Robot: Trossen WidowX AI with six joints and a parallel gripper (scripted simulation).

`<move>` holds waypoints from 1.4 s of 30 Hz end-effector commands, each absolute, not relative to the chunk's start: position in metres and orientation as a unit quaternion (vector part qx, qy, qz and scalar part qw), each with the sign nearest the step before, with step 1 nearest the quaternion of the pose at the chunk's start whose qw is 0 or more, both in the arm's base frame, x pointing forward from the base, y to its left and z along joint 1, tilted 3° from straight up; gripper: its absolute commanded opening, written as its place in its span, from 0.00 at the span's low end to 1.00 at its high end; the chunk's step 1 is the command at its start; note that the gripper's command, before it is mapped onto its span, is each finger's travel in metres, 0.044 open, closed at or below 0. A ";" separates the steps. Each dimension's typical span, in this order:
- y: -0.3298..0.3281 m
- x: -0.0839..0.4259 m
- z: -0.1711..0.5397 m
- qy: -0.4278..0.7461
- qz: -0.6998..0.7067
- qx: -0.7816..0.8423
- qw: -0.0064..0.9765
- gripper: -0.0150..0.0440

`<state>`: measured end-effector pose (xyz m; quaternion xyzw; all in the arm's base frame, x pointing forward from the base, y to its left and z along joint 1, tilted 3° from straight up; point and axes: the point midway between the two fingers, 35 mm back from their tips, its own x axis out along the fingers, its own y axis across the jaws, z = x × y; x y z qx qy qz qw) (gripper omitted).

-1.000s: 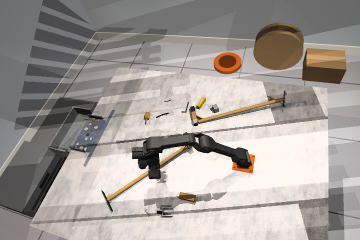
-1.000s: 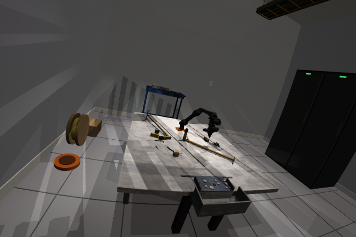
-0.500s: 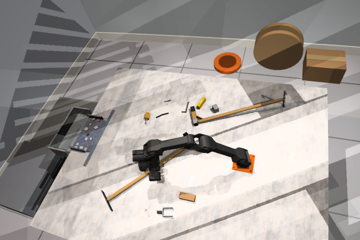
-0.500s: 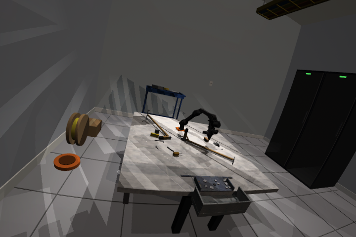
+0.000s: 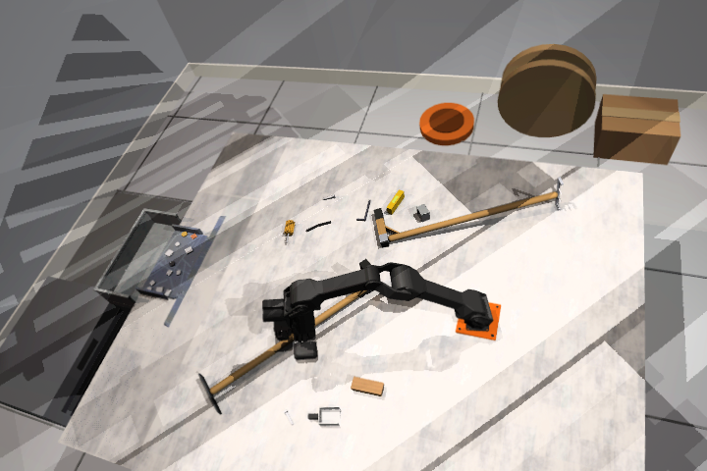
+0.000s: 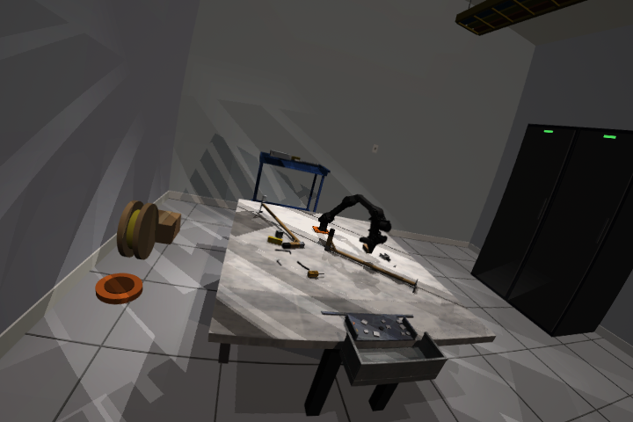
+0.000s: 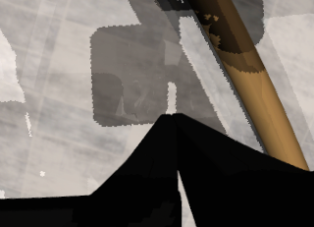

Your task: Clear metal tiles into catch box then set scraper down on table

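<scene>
My gripper [image 7: 171, 124] is shut with nothing between the fingertips, above the table. In the wrist view, the scraper's round wooden handle [image 7: 262, 106] runs diagonally to the right of the fingertips and passes behind the right finger. The long scraper [image 5: 245, 369] [image 6: 393, 275] lies on the table, its dark blade [image 5: 209, 392] [image 6: 415, 285] towards the plate's side. The steel bench plate [image 5: 188, 264] [image 6: 389, 337] carries several small metal tiles [image 5: 168, 253] [image 6: 375, 333]. The grey catch box [image 5: 120, 248] [image 6: 397, 373] adjoins its far end. The arm hides part of the handle in the top view.
Another long wooden-handled tool [image 5: 471, 217] [image 6: 280, 222] lies on the table. A yellow block [image 5: 395, 202] [image 6: 274, 239], an orange item [image 5: 289, 227] [image 6: 313, 273], a wooden block [image 5: 367, 386] and a metal clamp-like part [image 5: 329, 415] lie around the arm. A thin bar [image 5: 214, 234] [image 6: 333, 313] lies along the plate's near edge.
</scene>
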<state>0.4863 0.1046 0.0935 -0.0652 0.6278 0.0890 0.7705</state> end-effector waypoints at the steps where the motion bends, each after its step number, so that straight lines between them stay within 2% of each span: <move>1: 0.105 0.486 0.088 0.628 0.087 -0.064 0.771 0.25; 30: 0.104 0.482 0.036 0.626 0.087 -0.063 0.772 0.25; 42: 0.098 0.489 0.036 0.624 0.087 -0.063 0.774 0.25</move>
